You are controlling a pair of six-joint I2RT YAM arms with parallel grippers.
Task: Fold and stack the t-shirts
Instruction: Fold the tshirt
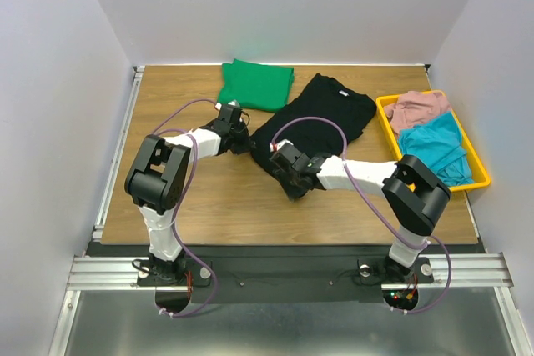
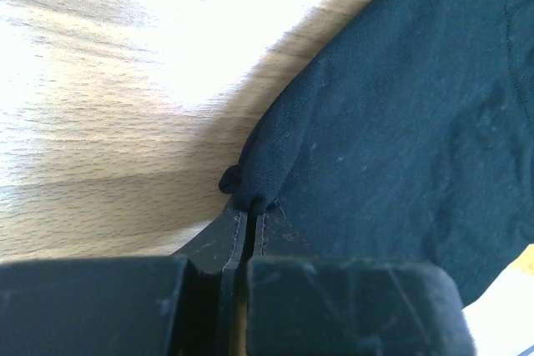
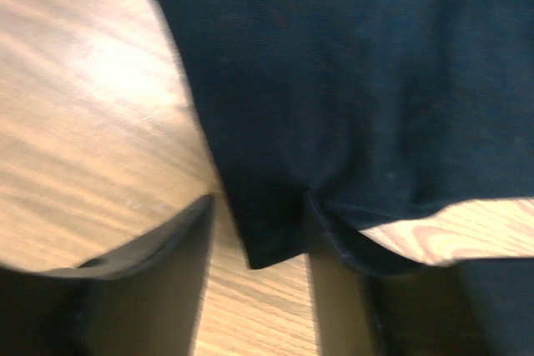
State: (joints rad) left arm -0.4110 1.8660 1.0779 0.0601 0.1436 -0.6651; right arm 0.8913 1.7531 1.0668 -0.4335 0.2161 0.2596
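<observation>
The black t-shirt (image 1: 321,118) lies spread at the middle of the table, its white neck tag toward the back. The green t-shirt (image 1: 254,83) lies folded at the back, left of it. My left gripper (image 1: 239,135) is shut on the black shirt's left edge; the wrist view shows a pinch of black cloth (image 2: 254,185) between the closed fingertips. My right gripper (image 1: 294,187) is open at the shirt's near corner. In its wrist view the corner of the black shirt (image 3: 267,248) lies between the spread fingers, one finger (image 3: 150,273) on the wood.
A yellow bin (image 1: 480,164) at the right holds a pink cloth (image 1: 421,108) and a teal cloth (image 1: 442,146). White walls enclose the wooden table (image 1: 209,206) on three sides. A metal rail runs along the left edge.
</observation>
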